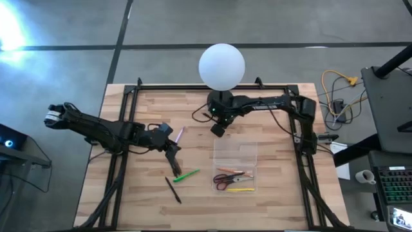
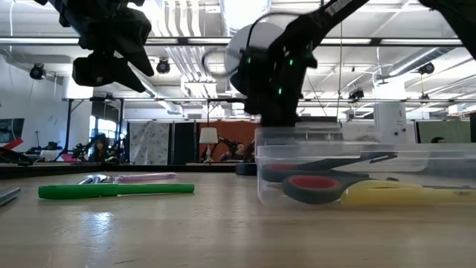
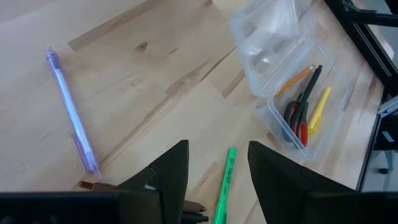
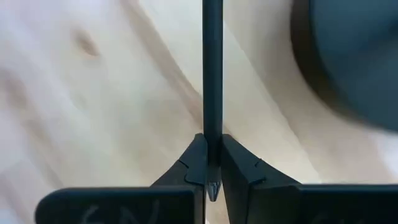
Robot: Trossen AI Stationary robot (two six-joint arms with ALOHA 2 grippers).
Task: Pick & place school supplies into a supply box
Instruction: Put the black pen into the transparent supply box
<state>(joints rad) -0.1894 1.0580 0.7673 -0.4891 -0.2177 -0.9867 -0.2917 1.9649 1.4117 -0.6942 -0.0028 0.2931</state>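
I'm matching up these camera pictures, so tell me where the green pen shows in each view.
High view: green pen on wood, left of the clear plastic supply box.
Low view: lying flat at left, box at right.
Left wrist view: between the open left gripper fingers.
Right wrist view: not in it.
Shared landmark: the box.

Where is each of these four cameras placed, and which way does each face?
High view: overhead, straight down on both arms, supply box and green pen.
Low view: at tabletop height, level across the box into the room; arms drop in from above.
Left wrist view: past its open fingers at the green pen.
Right wrist view: its fingers shut on a black pen.
Shared: green pen and box appear in the first three.
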